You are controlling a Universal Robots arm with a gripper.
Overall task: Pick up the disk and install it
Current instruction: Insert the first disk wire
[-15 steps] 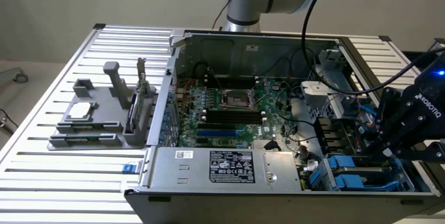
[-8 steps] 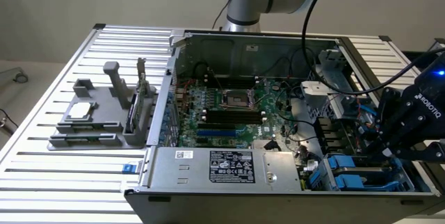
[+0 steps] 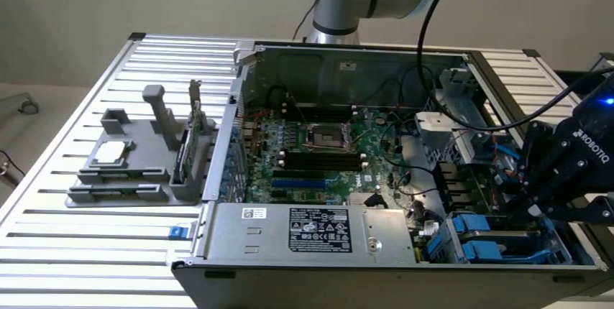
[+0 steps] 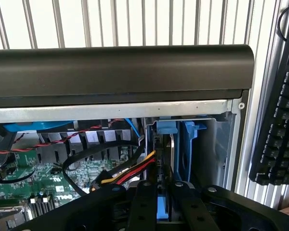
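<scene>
The hand (image 4: 164, 199) sits narrow, gripping the edge of the disk (image 4: 164, 159), which stands upright in the blue drive bay (image 4: 190, 144) just ahead of it (corner of the open computer case (image 3: 384, 57)) on the desk (image 3: 77, 244).

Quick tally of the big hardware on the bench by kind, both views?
PC case: 1
Power supply: 1
Grey fixture: 1
Keyboard: 1
Total: 4

Pincer (image 4: 164, 199) grips blue-framed disk (image 4: 164, 211) upright in the drive bay (image 4: 192, 144)
</scene>
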